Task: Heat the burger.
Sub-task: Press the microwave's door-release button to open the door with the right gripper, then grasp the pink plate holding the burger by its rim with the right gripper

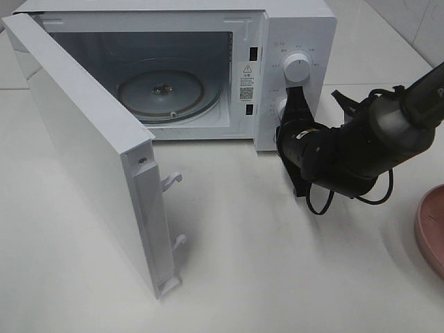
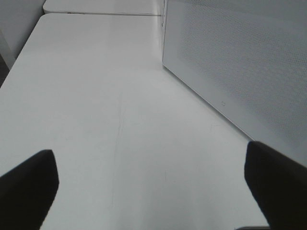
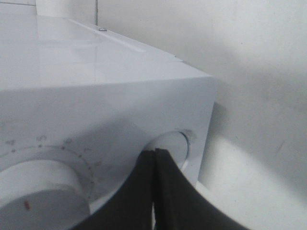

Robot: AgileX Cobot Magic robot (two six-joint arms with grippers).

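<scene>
Early stage: microwave (image 1: pixel 298 21) door (image 1: pixel 83 152) swung wide at left, smooth glass turntable (image 1: pixel 163 94) bare inside. No burger anywhere in view, only the rim of a round pink plate (image 1: pixel 433 229) at the right edge. Loading, closing and timing all ahead. Right end effector (image 3: pixel 154 153) pinched shut on nothing, tips against a round white button (image 3: pixel 175 143). Left end effector (image 2: pixel 151 181) spread wide, empty, above the matte white bench (image 2: pixel 96 96).

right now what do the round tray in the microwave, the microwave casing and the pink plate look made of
Tray: probably clear glass; see-through, with bright glints on its rim. Microwave casing: glossy white, painted metal or plastic, unclear which; it shows soft reflections. Plate: dull pink, plastic or ceramic; only its edge shows.
</scene>
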